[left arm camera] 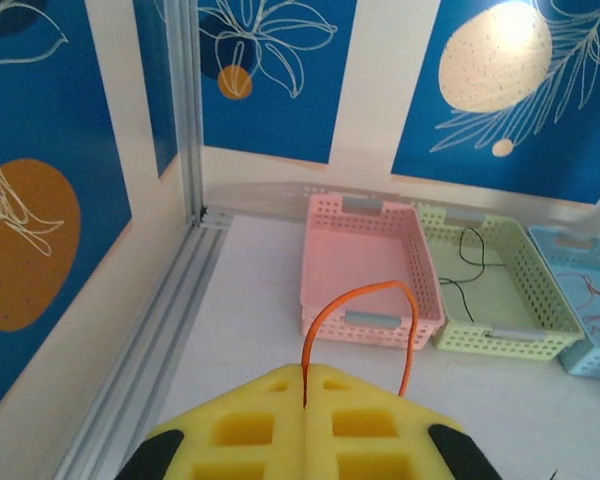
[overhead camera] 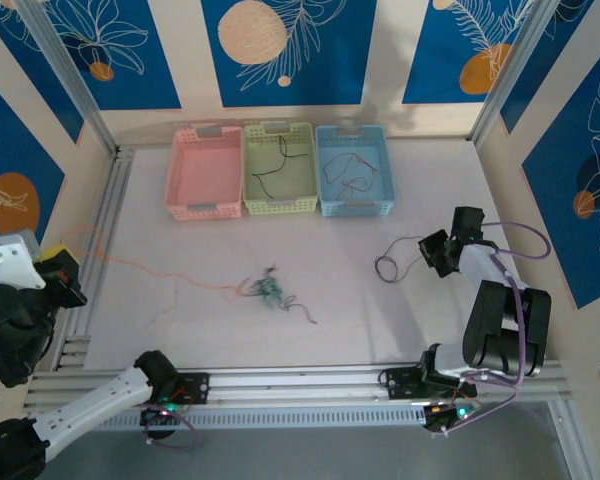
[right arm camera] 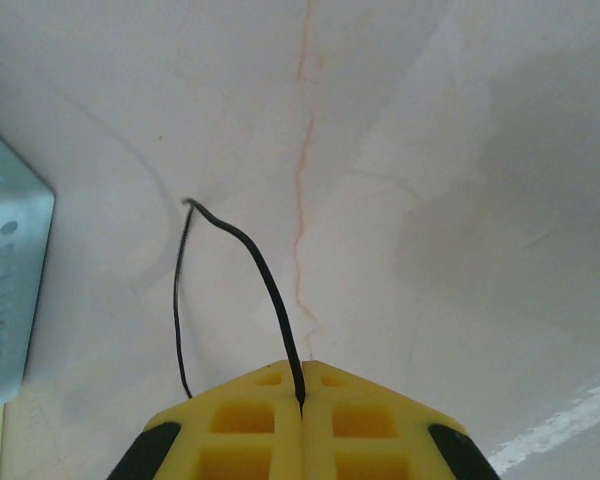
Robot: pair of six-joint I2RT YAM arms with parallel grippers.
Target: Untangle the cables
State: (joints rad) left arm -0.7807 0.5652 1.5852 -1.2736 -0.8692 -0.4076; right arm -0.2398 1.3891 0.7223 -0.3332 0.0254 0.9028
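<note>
Orange wire (left arm camera: 360, 292) arched ahead of the left gripper (left arm camera: 305, 372), pinched in its closed jaws, while the right gripper (right arm camera: 302, 368) nipped a black wire (right arm camera: 250, 250), apparently to draw each clear of the knot (overhead camera: 268, 290).

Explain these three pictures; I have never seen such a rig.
Two robot arms are bolted at the near edge of a white table. The overhead picture comes from a fixed camera above and behind them; the other two come from a camera on each wrist. The left end effector is shut on an orange cable; the right end effector is shut on a black cable. A small knot of cables lies mid-table. Behind it stand a pink basket, a green basket and a blue basket.
</note>
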